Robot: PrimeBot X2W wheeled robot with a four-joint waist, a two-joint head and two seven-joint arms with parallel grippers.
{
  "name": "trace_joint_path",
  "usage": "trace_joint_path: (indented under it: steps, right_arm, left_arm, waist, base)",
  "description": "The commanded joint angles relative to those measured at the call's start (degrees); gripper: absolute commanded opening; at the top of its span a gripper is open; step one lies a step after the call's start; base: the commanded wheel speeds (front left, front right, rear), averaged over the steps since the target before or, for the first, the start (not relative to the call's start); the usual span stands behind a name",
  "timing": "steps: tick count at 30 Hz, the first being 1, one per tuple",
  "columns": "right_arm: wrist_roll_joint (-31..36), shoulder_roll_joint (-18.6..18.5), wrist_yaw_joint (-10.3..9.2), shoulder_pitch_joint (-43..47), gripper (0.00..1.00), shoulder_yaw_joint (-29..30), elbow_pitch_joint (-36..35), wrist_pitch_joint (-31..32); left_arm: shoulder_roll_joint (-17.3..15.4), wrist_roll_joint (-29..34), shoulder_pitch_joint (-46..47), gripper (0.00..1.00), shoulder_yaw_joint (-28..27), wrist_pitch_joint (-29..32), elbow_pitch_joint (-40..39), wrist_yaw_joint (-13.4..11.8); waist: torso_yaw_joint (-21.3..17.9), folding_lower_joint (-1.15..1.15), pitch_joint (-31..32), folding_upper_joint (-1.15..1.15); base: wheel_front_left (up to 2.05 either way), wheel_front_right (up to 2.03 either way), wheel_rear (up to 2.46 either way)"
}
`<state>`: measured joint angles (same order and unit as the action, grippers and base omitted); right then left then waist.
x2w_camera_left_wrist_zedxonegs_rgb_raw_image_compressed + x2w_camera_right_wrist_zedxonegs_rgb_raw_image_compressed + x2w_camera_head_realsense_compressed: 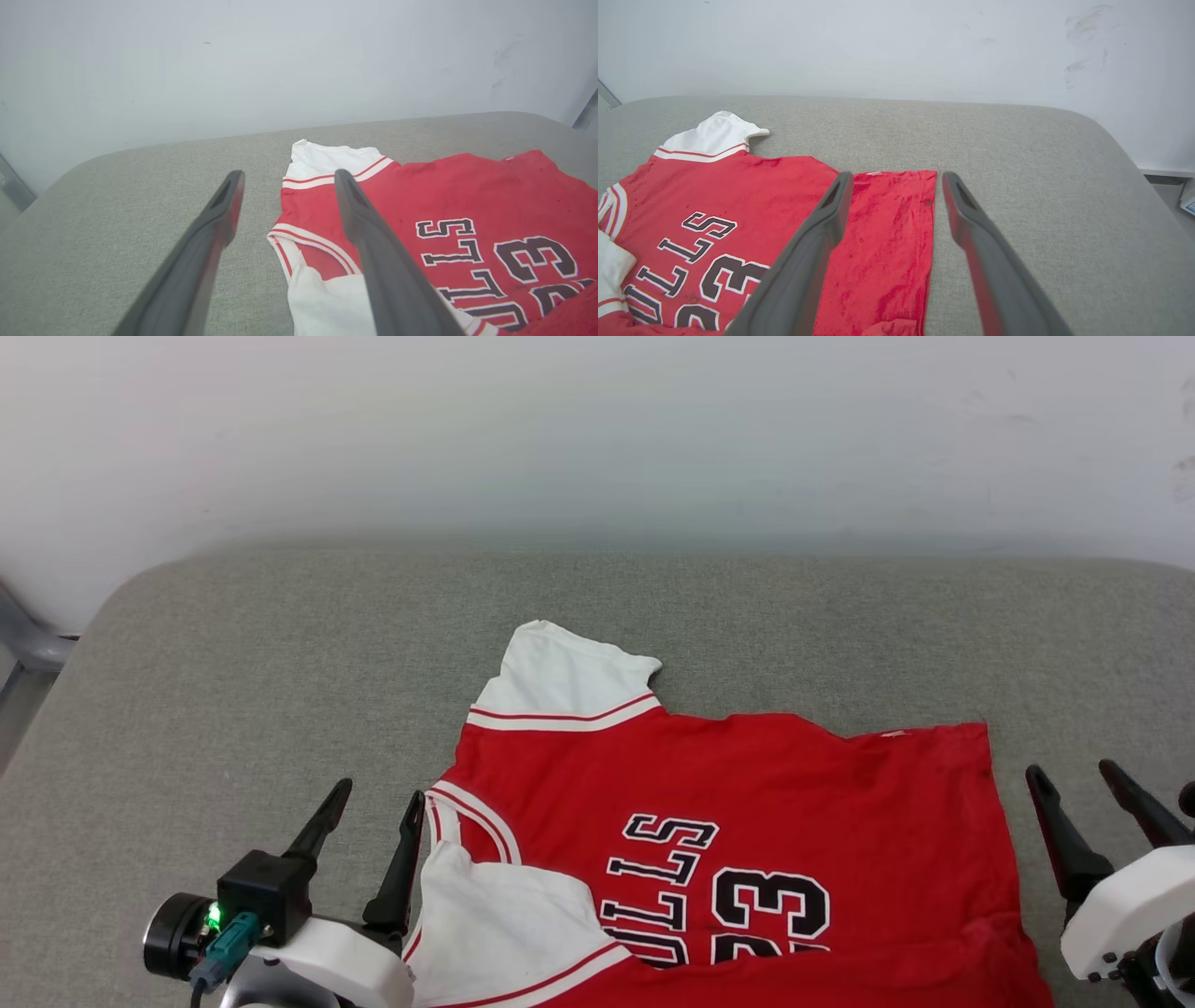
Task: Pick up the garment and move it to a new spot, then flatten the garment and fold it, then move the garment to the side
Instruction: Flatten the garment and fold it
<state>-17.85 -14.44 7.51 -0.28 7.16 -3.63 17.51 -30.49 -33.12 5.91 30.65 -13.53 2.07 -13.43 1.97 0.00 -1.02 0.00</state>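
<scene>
The garment [766,784], a red jersey with white sleeves and dark lettering, lies spread sideways on the grey cushion, collar toward the left. One white sleeve points away; the near sleeve is folded over the chest. My left gripper [373,798] stands open beside the collar, holding nothing. In the left wrist view the garment [467,196] lies under and right of my left gripper [289,179]. My right gripper [1074,775] is open just right of the hem, empty. The right wrist view shows the garment [738,186], its hem edge between the open fingers of my right gripper [896,179].
The grey cushioned surface [280,644] runs wide to the back and left of the garment, ending at a white wall [597,429]. Its rounded left corner drops to the floor by a grey object [28,644].
</scene>
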Motion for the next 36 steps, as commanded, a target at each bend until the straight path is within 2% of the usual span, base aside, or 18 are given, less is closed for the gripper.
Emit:
trace_joint_path:
  steps: [1,6,8,12,18,22,26,30,36]
  right_arm:
    - [0.7,0.3,-0.05,-0.8,1.00,0.0,-0.3,-2.9]
    - [0.9,3.0,-0.05,-1.0,1.00,0.9,-0.9,-10.6]
    - [1.1,3.9,-0.05,-1.4,1.00,0.8,-0.9,-12.6]
    - [2.2,5.4,-0.05,-2.3,1.00,1.0,-0.3,-15.1]
    - [3.1,7.0,-0.05,-5.0,1.00,-0.1,-0.8,-16.4]
    - [3.7,7.5,-0.05,-7.3,1.00,-0.7,-2.0,-16.8]
    - [4.0,7.9,-0.05,-9.3,1.00,-1.0,-3.3,-17.1]
    - [3.9,8.4,-0.06,-10.5,1.00,-1.3,-4.1,-17.5]
    - [3.5,9.1,-0.05,-12.1,1.00,-2.6,-4.5,-18.3]
  left_arm:
    - [0.6,1.0,0.2,1.00,-1.1,-1.0,-0.7,0.1]
    - [3.5,5.2,-1.0,1.00,-6.3,-1.7,-4.6,0.9]
    - [4.8,6.9,-1.8,1.00,-8.3,-1.6,-5.6,2.0]
    - [6.7,9.2,-0.9,1.00,-11.1,-1.7,-5.7,5.0]
    - [5.0,10.6,6.6,1.00,-13.2,-1.5,-0.4,11.2]
    - [2.3,11.1,16.2,1.00,-11.3,3.9,4.5,16.1]
    - [0.4,9.9,26.4,1.00,-9.6,12.3,9.5,19.0]
    - [-1.2,8.7,35.4,1.00,-6.8,20.6,13.7,20.5]
    - [-3.6,3.3,46.5,1.00,-0.7,32.1,18.0,20.9]
  waist:
    - [-0.3,0.00,-0.3,0.00]
    - [-0.9,0.00,-1.6,0.00]
    - [-1.5,0.00,-2.6,0.00]
    - [-2.9,0.00,-4.7,0.00]
    - [-5.4,0.00,-10.6,0.00]
    - [-7.0,0.00,-15.1,0.00]
    - [-8.4,0.00,-19.2,0.00]
    - [-9.7,0.00,-22.5,0.00]
    - [-10.7,0.00,-26.8,0.00]
  base:
    - [0.00,0.00,0.00]
    - [0.00,0.00,0.00]
    - [0.00,0.00,0.00]
    - [0.00,0.00,0.00]
    - [0.00,0.00,0.00]
    - [0.00,0.00,0.00]
    - [0.00,0.00,0.00]
    - [0.00,0.00,0.00]
    - [0.00,0.00,0.00]
